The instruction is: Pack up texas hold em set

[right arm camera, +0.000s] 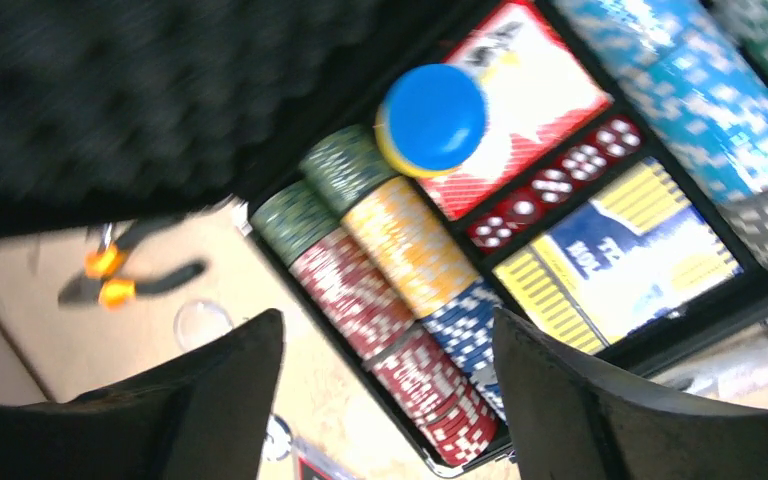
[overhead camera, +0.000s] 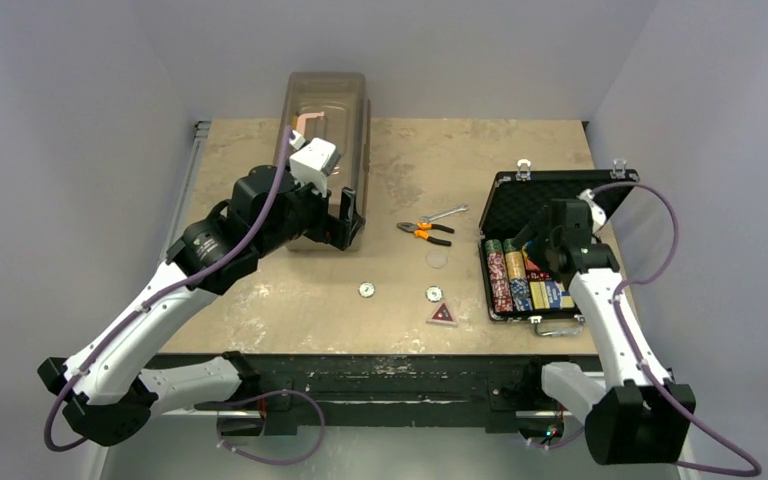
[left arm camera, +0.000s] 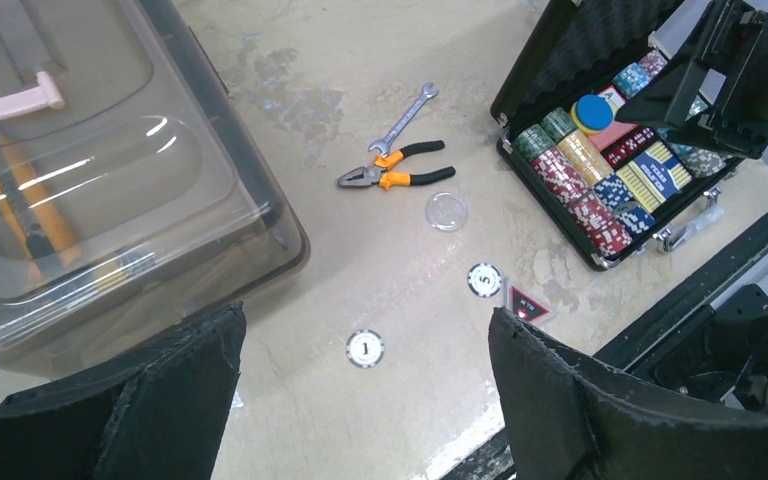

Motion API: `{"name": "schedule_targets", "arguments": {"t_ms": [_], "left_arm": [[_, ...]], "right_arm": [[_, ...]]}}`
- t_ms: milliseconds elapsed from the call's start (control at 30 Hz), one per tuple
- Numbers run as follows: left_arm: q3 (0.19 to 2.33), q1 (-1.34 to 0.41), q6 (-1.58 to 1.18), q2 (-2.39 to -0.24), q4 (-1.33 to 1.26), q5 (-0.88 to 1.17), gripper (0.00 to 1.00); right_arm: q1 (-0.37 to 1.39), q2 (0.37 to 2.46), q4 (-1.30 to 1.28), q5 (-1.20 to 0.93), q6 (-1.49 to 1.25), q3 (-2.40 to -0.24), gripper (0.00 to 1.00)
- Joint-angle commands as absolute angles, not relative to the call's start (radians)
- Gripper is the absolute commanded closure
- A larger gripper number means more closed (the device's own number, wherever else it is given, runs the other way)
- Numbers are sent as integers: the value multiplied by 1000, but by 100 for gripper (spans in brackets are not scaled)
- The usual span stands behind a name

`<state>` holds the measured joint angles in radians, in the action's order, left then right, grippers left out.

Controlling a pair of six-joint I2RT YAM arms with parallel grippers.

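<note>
On the table, on its right side, the black briefcase-style case with silver latches [overhead camera: 520,198] lies open, its foam-lined lid propped toward the far edge so the trays are reachable. Rows of multicoloured poker chips [overhead camera: 505,282] fill its left half. The right gripper [overhead camera: 545,252] hangs just over the trays, the sensible arm for this since the case lies on its side. Loose near the middle of the near edge are the left round button [overhead camera: 367,290], the right round button [overhead camera: 433,294] and the red triangle token [overhead camera: 442,314]. The left gripper [overhead camera: 348,222] is raised at the near end of the large translucent brown box [overhead camera: 325,110]. Orange-handled pliers [overhead camera: 425,232] and a silver wrench [overhead camera: 447,213] lie between box and case (neither belongs to the set).

From the left wrist, the dark fingers are spread wide with nothing between them. Held high and back, the arm likely keeps clear of its partner. The buttons read 1 and 5. The token lies just beside the 5, and a clear round disc [left arm camera: 446,211] lies near the pliers.

From the right wrist (somewhat blurred), the fingers stand apart and empty. Below them a blue-and-yellow round disc [right arm camera: 430,118] rests on a red-and-white card box [right arm camera: 550,95], beside a row of small red dice [right arm camera: 555,185] and the blue card box [right arm camera: 625,250]. The pieces on the table probably remain to be packed.
</note>
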<state>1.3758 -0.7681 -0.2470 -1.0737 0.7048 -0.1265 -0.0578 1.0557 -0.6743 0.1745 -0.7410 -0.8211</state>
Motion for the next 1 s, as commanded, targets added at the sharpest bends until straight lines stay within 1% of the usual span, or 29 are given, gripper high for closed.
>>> {"name": "schedule_targets", "arguments": {"t_ms": [0, 67, 133, 267, 333, 433, 500, 567, 633, 833, 967], "left_arm": [[1381, -772, -265, -1086, 676, -85, 12], [1380, -772, -272, -1091, 676, -78, 12], [1378, -773, -276, -1100, 675, -77, 12], [1370, -773, -272, -1117, 675, -112, 12], [1372, -773, -270, -1130, 681, -130, 12], [1366, -775, -271, -1147, 681, -149, 12], [1362, -781, -269, -1159, 681, -162, 13], [1362, -787, -266, -1178, 681, -179, 13], [1360, -793, -265, -1187, 682, -195, 13], [1357, -800, -267, -1180, 682, -205, 14], [1358, -806, -267, -1174, 681, -200, 14]], "right_arm": [[112, 955, -662, 262, -606, -870, 23], [172, 930, -645, 245, -583, -863, 19], [231, 930, -643, 227, -567, -859, 17], [341, 933, -626, 234, -555, -859, 16], [388, 942, -588, 200, -536, -853, 16], [448, 1002, -552, 121, -501, -859, 15], [539, 1048, -536, 114, -482, -866, 14], [634, 1087, -532, 126, -473, -867, 10], [707, 1129, -560, 153, -502, -860, 2], [729, 1250, -656, 104, -561, -774, 1], [728, 1343, -652, 71, -513, -806, 1]]}}
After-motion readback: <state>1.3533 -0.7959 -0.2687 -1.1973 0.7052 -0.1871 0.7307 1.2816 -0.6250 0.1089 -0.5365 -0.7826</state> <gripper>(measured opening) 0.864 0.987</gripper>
